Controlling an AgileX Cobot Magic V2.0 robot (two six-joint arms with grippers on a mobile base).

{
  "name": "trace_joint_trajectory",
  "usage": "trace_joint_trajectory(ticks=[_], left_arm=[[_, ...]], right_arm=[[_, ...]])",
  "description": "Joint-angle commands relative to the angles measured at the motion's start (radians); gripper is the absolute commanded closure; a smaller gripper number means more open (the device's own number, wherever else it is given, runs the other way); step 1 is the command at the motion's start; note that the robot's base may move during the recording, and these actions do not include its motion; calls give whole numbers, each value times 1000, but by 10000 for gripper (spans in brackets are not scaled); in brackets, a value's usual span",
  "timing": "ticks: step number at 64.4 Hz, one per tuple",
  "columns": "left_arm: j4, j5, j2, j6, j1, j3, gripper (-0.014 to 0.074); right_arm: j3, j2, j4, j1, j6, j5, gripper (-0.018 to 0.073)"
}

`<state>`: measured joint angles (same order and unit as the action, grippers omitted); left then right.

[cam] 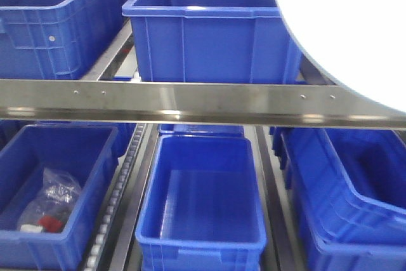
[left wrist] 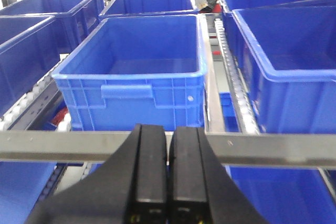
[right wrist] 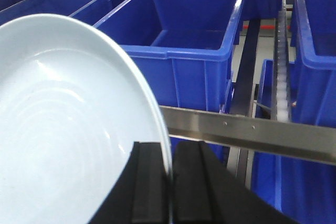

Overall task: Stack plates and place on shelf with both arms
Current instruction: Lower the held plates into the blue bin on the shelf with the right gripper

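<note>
- At the front edge of the rack, the right tool (right wrist: 171,156) is clamped on the rim of a round, shallow, pale blue-white plastic plate (right wrist: 68,129). The rim stands on edge between the two black fingers, and the plate hangs tilted in the air.
- In the front view the same plate (cam: 355,23) fills the upper right corner, above and partly in front of the flat brushed stainless steel rail of the shelf (cam: 190,99). As far as I can judge, it does not rest on the shelf yet.
- The left tool (left wrist: 169,140) has its fingers pressed together with nothing between them. It hovers just before the rail, facing a large blue plastic crate (left wrist: 136,61).
- I judge that the step in hand is carrying the plate to the shelf; the placing is not done.
- The next move calls for bringing the plate over the rail, turning it flat, and finding a free place, because blue crates occupy much of the level behind the rail. The left tool could support the opposite rim.
- Only one plate surface shows; whether a second plate lies under it, I cannot tell.
- The plate is cut off by the frame in both views and is washed out in the front view, so its rim is hard to make out there.
</note>
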<state>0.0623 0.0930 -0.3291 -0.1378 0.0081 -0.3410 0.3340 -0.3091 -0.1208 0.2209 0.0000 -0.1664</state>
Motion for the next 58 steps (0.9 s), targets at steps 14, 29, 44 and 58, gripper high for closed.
trace_joint_trajectory(ticks=[14, 29, 44, 58], left_arm=[[9, -86, -8, 4, 3, -28, 514], [9, -86, -8, 4, 3, -28, 514], [9, -86, -8, 4, 3, -28, 514], [9, -86, -8, 4, 3, -28, 514]], right_arm=[[32, -5, 2, -5, 0, 104, 508], [32, -5, 2, -5, 0, 104, 508], [32, -5, 2, -5, 0, 104, 508], [32, -5, 2, -5, 0, 104, 508]])
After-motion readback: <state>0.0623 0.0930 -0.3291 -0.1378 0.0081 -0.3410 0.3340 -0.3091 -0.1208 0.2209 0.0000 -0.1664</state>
